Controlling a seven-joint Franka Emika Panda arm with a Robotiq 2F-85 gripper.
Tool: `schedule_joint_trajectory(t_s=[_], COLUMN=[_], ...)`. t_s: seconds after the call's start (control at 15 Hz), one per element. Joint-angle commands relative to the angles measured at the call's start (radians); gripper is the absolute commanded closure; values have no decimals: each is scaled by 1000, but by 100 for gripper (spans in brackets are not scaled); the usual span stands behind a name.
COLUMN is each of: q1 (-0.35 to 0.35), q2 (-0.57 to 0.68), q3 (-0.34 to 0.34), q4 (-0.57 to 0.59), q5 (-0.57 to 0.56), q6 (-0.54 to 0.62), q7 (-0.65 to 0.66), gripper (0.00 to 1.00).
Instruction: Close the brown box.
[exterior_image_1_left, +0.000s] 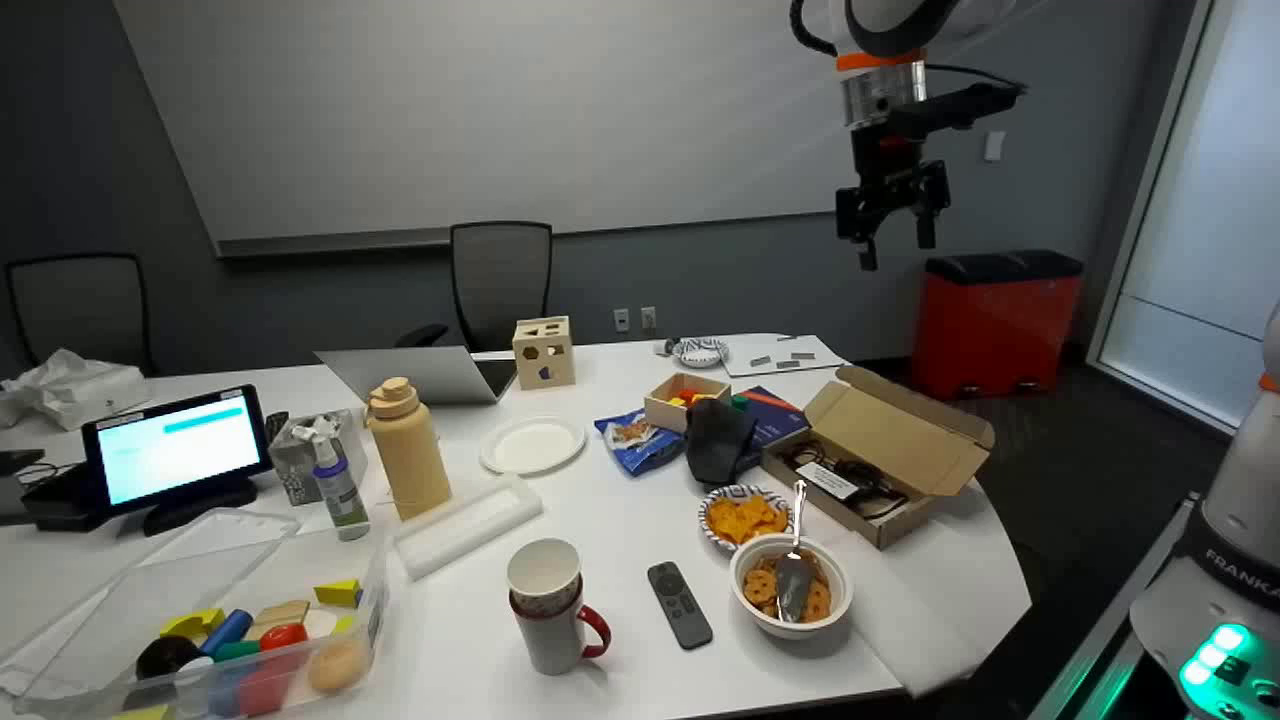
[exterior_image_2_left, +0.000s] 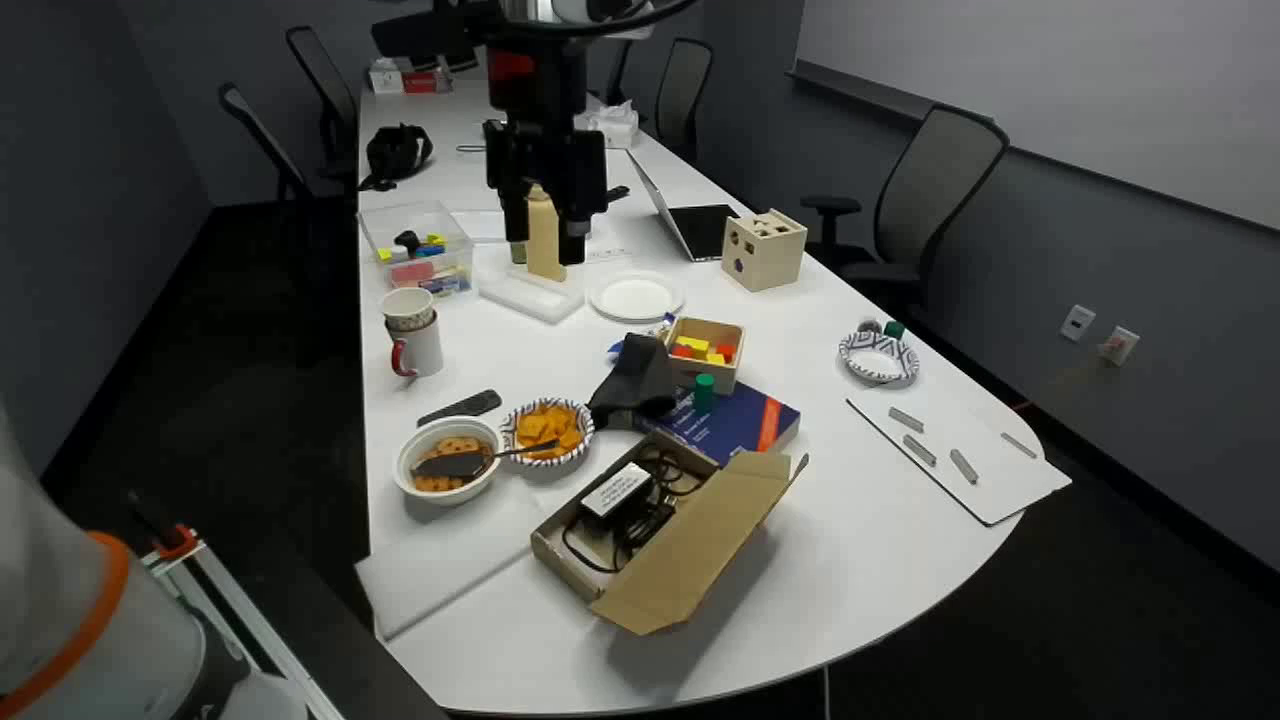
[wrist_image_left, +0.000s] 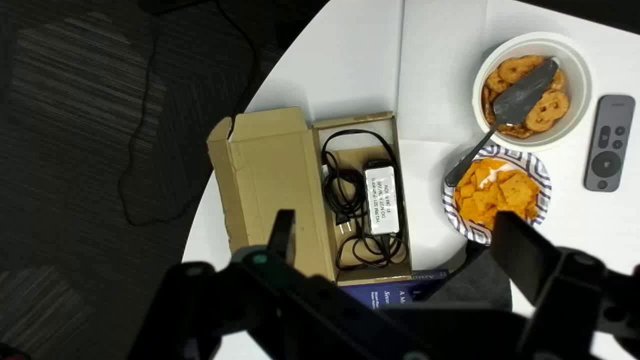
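**Closing: 0 of it done, all of it to do**

The box (exterior_image_1_left: 830, 503) sits on the surface (exterior_image_2_left: 850, 560), just beside the chip bowl (wrist_image_left: 541, 172). Its lid (wrist_image_left: 275, 175) is open, hinged on the long side away from the chip bowl and leaning outward, farther from it. The flap (wrist_image_left: 228, 190) along the lid's free edge and a tab (wrist_image_left: 272, 121) at one end stick out, untucked.

The gripper (exterior_image_1_left: 897, 243) hangs in the air, well above the chip bowl and apart from the lid in both exterior views. Wrist view: spread wide, nothing held.

Done: no part of the closing, as I read it. In its favour, cord (wrist_image_left: 345, 192) and adapter (wrist_image_left: 381, 200) lie within the walls, between hinge and chip bowl. They look low enough for the lid to pass; not certain.

Left: come down on the lid's outer side, the one away from the chip bowl; raise it; swing it over toward the chip bowl; press flat. Tucking the flap may be needed too; the task wording does not say. Likely snag: the tab catching on an end wall.
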Motion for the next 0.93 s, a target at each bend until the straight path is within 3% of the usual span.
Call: schedule_joint_trajectory(t_s=[0.0,0.27,0.47,0.87], q1=[11,11,-2,-53], q2=[1,1,78,302], q3=[-10,-10,-27,-148], q4=[2,2,25,149], q5=[-4,-4,-6,27], q6=[-2,-2,-5,-35], q7=[3,3,-1,-63], gripper=[0,0,0,0])
